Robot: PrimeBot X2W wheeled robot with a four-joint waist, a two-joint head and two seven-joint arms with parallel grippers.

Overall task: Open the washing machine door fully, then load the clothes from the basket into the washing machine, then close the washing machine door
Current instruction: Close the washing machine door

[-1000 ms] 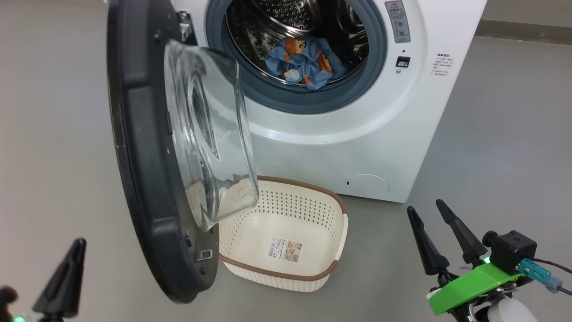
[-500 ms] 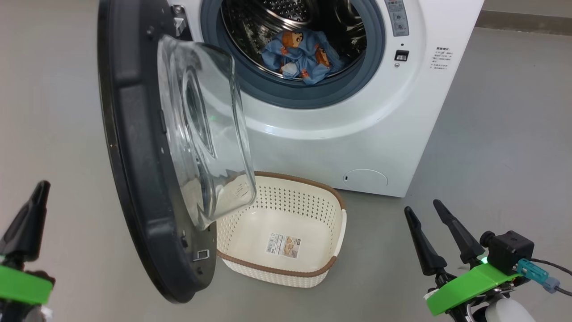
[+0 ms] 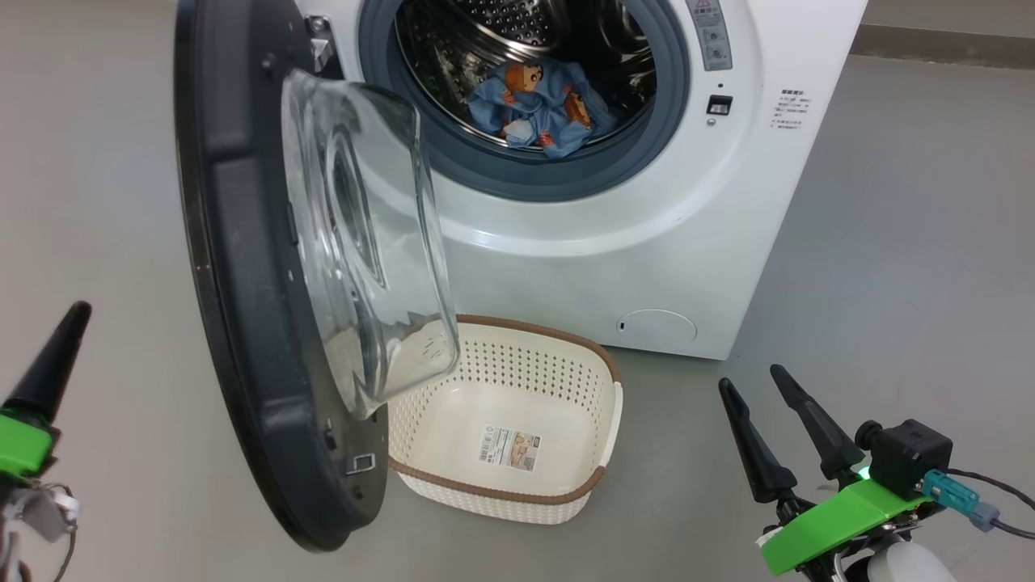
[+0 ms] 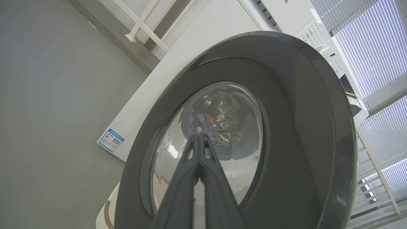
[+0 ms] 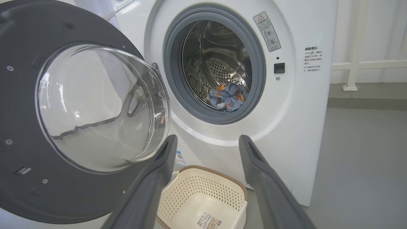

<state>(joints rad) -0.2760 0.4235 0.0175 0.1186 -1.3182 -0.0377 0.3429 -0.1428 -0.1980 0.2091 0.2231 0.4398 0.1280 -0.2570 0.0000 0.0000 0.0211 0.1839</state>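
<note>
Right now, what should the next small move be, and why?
Probably press the shut left hand against the outer face of the washing machine door to swing it closed: the clothes lie in the drum, the basket is empty, and the door stands open.

The right hand (image 3: 752, 378) has two long matt-black fingers (image 3: 750, 444) that taper to points, fixed on a bright green plastic bracket (image 3: 833, 521). A boxy black camera block (image 3: 910, 457) sits on the bracket, with a teal connector (image 3: 946, 487) and a thin dark cable (image 3: 1011, 485). Under it is a rounded white forearm (image 3: 906, 563). The left hand (image 3: 73, 323) has the same black taper and a green plastic mount (image 3: 20, 446).
</note>
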